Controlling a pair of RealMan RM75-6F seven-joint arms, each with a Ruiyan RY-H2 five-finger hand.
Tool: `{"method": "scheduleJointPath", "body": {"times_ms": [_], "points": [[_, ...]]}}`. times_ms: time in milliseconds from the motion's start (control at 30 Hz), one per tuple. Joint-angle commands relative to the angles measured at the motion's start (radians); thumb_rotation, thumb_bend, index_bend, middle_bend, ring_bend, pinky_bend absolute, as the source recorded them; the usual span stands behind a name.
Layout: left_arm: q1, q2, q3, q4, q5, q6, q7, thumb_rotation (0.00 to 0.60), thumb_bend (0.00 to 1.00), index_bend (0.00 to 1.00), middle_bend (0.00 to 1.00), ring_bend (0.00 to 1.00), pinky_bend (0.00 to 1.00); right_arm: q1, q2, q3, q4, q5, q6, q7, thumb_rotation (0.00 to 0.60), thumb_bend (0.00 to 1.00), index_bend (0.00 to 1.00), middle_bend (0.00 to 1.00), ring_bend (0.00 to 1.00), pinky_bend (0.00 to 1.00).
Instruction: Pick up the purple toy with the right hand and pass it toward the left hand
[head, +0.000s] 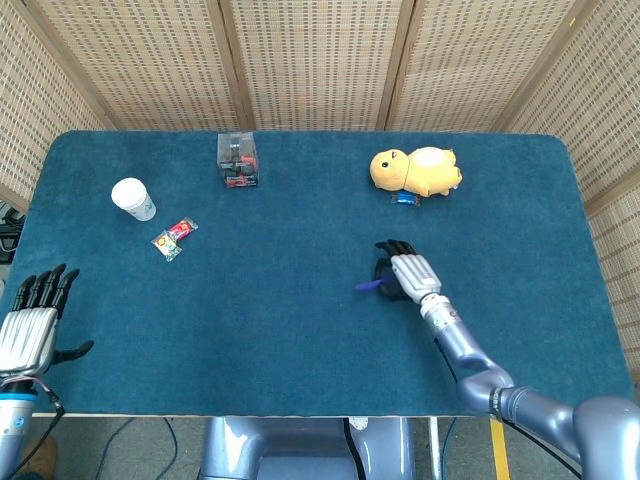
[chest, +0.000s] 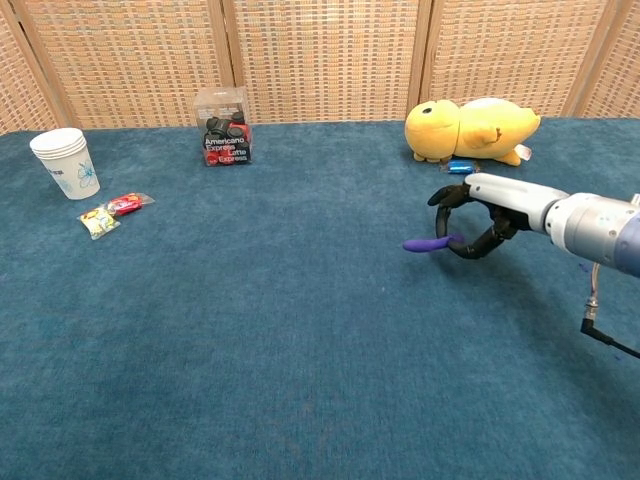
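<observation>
The purple toy (chest: 425, 244) is a thin purple stick, held off the blue cloth by my right hand (chest: 478, 215), whose dark fingers curl around its right end. From above, the purple toy (head: 368, 285) pokes out left of my right hand (head: 405, 274), right of the table's middle. My left hand (head: 30, 328) hovers at the near left corner, fingers spread and holding nothing; the chest view does not show it.
A yellow plush (chest: 470, 129) with a small blue item (chest: 460, 167) lies behind the right hand. At the back stands a clear box (chest: 222, 126). A white paper cup (chest: 64, 162) and candy wrappers (chest: 112, 214) sit at the left on the blue table (head: 280, 320).
</observation>
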Motion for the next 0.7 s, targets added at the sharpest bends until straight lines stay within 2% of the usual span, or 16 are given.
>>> {"method": "scheduleJointPath", "body": {"times_ms": [33, 267, 400, 533, 700], "points": [[-0.015, 0.007, -0.005, 0.009, -0.001, -0.020, -0.004, 0.600, 0.00, 0.00, 0.00, 0.00, 0.00, 0.003, 0.022, 0.042, -0.067, 0.055, -0.018, 0.025, 0.600, 0.61, 0.61, 0.20, 0.00, 0.00], [-0.075, 0.057, -0.015, 0.025, 0.058, -0.085, -0.027, 0.600, 0.00, 0.00, 0.00, 0.00, 0.00, 0.023, 0.059, 0.121, -0.216, 0.219, -0.067, 0.013, 0.600, 0.61, 0.62, 0.21, 0.00, 0.00], [-0.141, 0.101, -0.026, 0.035, 0.133, -0.157, -0.139, 0.600, 0.00, 0.00, 0.00, 0.00, 0.00, 0.055, 0.092, 0.172, -0.321, 0.360, -0.101, -0.010, 0.600, 0.61, 0.62, 0.21, 0.00, 0.00], [-0.198, 0.120, -0.038, 0.060, 0.205, -0.191, -0.201, 0.600, 0.00, 0.00, 0.00, 0.00, 0.00, 0.097, 0.117, 0.196, -0.391, 0.489, -0.102, -0.056, 0.600, 0.61, 0.62, 0.21, 0.00, 0.00], [-0.279, 0.087, -0.069, 0.114, 0.262, -0.222, -0.224, 0.600, 0.00, 0.00, 0.00, 0.00, 0.00, 0.162, 0.134, 0.209, -0.458, 0.637, -0.065, -0.128, 0.600, 0.61, 0.62, 0.21, 0.00, 0.00]]}}
